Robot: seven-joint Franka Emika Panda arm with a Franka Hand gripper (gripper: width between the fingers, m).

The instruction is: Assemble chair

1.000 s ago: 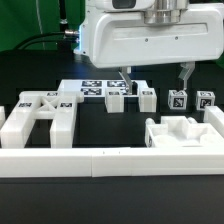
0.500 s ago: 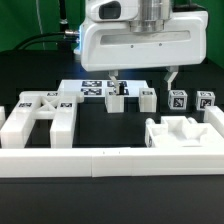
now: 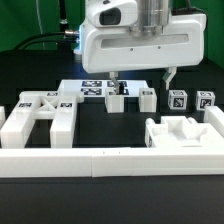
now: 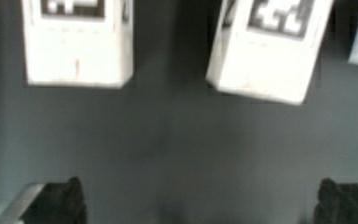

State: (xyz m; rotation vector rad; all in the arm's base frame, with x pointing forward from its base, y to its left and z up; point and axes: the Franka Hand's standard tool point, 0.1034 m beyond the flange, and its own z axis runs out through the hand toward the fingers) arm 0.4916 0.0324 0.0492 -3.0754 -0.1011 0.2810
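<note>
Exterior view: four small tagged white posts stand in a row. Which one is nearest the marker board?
The post at the row's end on the exterior view's left, beside the marker board; the other three stand farther right.

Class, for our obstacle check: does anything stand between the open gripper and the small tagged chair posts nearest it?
Nothing visible does. In the wrist view only bare black table lies between the gripper and the two tagged chair posts; the exterior view shows no other part under its open fingers.
</note>
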